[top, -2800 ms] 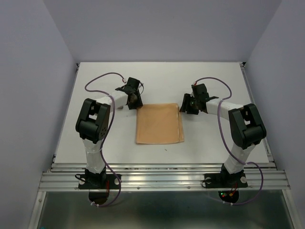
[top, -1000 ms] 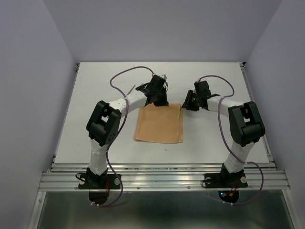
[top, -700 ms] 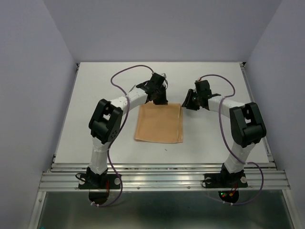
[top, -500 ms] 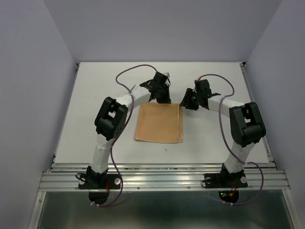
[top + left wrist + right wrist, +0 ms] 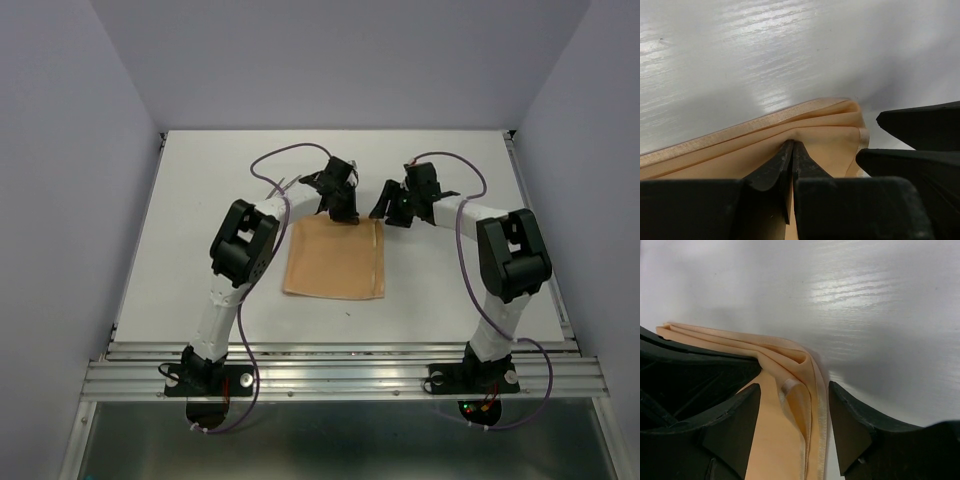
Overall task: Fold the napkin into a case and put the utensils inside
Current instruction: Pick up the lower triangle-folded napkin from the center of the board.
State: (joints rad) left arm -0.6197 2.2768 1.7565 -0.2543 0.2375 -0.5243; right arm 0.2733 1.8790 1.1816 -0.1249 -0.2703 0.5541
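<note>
On the white table [image 5: 200, 200] the napkin [image 5: 333, 262] is lying folded, soft, light and layered, probably best pinched at its far edge. The left gripper [image 5: 792, 145] is pinching a layer there; the right gripper [image 5: 795, 397] is straddling the corner, open and empty.

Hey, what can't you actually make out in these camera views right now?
Utensils: only partly seen; the left arm covers some table in the top view.
Napkin layers pinched by the left gripper: its shut fingers hide them, left wrist view.
Rest of the cloth: cut off by the bottom edge, right wrist view, under the open right gripper.
</note>
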